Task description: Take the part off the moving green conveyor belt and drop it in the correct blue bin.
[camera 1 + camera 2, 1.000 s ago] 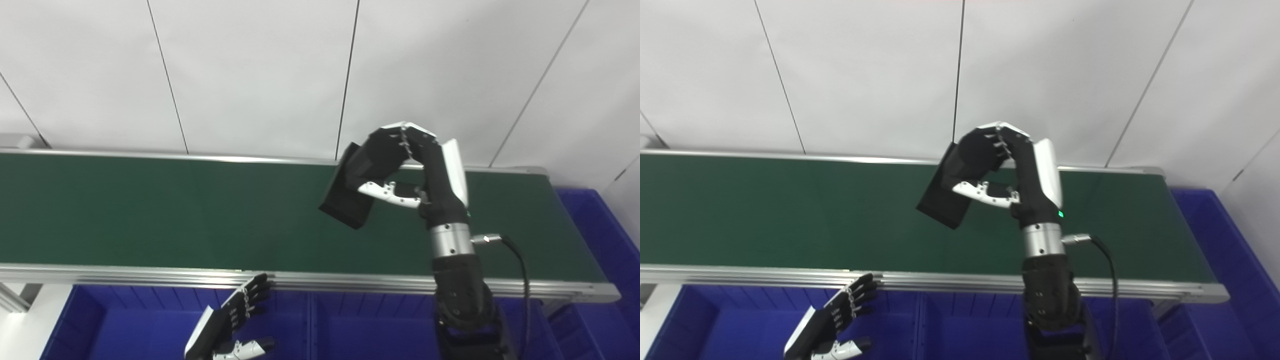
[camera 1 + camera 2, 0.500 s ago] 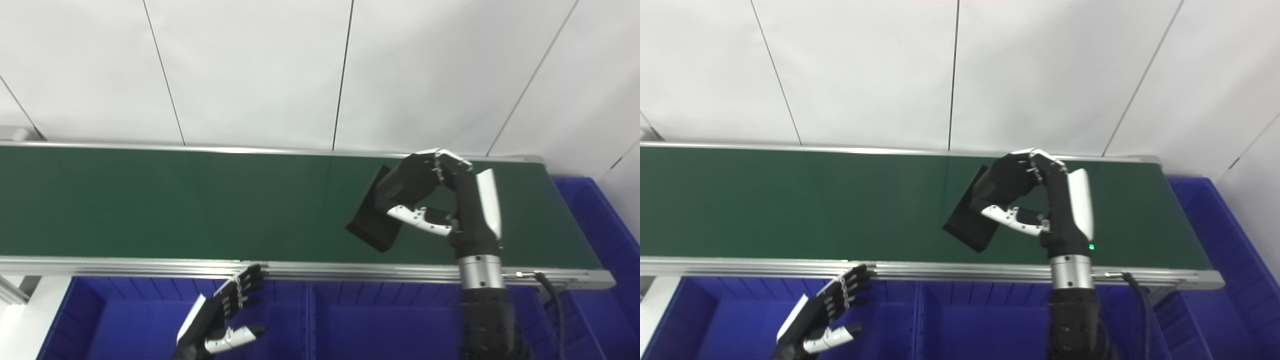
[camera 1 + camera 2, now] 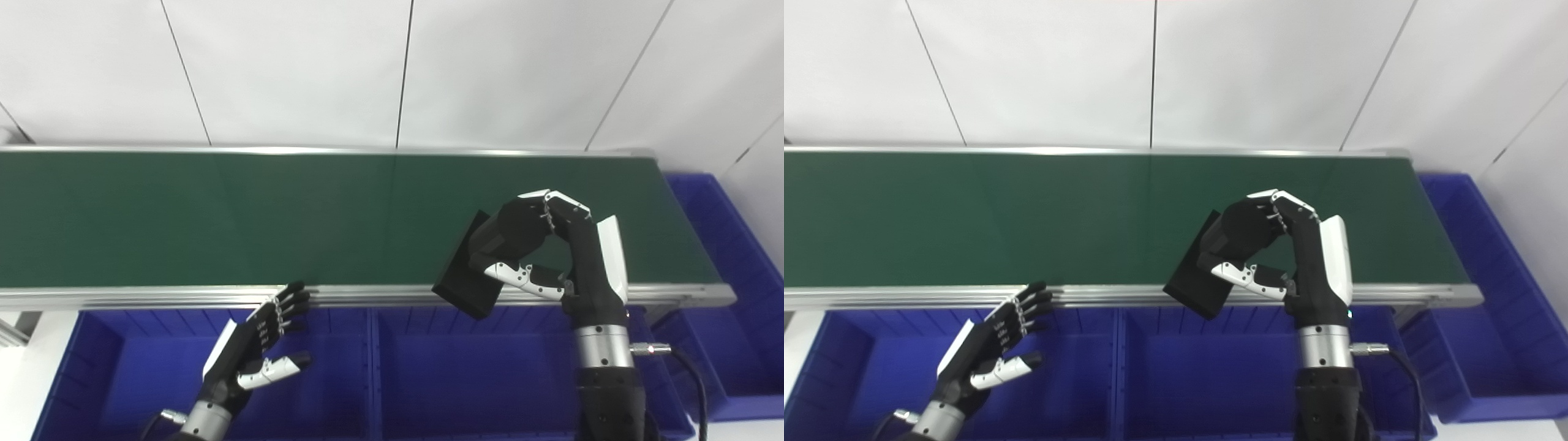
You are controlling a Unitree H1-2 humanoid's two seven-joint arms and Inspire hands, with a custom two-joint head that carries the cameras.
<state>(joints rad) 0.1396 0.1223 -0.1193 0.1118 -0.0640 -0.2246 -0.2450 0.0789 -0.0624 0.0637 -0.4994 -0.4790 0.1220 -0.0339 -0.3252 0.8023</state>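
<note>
My right hand (image 3: 539, 245) is shut on a flat black rectangular part (image 3: 462, 278). It holds the part tilted in the air over the front rail of the green conveyor belt (image 3: 245, 214), above the middle blue bin (image 3: 465, 380). The part also shows in the right eye view (image 3: 1195, 282). My left hand (image 3: 257, 346) is open and empty, hovering over the left blue bin (image 3: 135, 380) just below the belt's front rail.
A third blue bin (image 3: 723, 275) stands past the belt's right end. A silver rail (image 3: 153, 297) runs along the belt's front edge. A white panelled wall is behind the belt. A cable (image 3: 686, 367) hangs from my right forearm.
My right hand has carried the black part from above the belt's far side toward me to its front edge. The camera has tilted down. My left hand has risen slightly.
</note>
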